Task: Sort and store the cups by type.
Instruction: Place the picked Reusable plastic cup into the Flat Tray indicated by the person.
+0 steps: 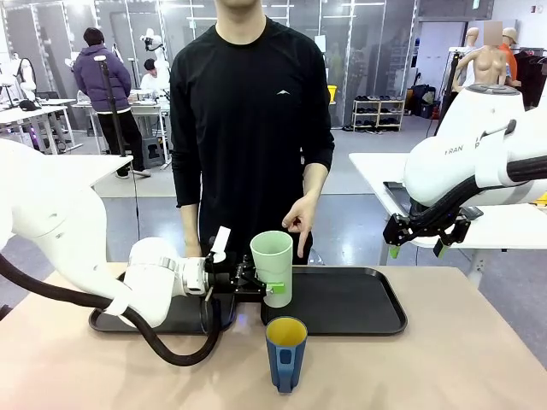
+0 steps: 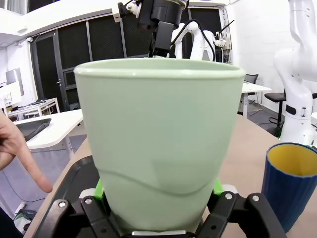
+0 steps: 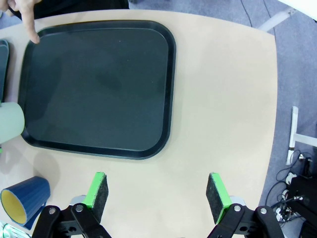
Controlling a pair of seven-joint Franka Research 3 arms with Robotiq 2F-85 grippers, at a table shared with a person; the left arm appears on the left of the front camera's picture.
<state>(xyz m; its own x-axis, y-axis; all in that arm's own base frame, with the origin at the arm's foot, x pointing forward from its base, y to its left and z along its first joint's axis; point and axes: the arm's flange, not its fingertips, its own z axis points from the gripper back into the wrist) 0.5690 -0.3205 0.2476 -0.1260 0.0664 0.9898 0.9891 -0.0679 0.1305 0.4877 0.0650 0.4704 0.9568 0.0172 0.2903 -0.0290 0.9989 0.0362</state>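
My left gripper is shut on the lower part of the tall mint-green tumbler, which is held upright in the air above the left edge of the right black tray. In the left wrist view the tumbler sits between my green pads. The dark-blue mug, yellow inside, stands on the table in front of the trays, near the front edge; it is also the blue mug and the mug in the wrist views. My right gripper hangs open high at the right, empty.
A second black tray lies at the left, mostly under my left arm. The person stands at the far side; one hand points a finger at the right tray's far corner. Bare table lies right of the tray.
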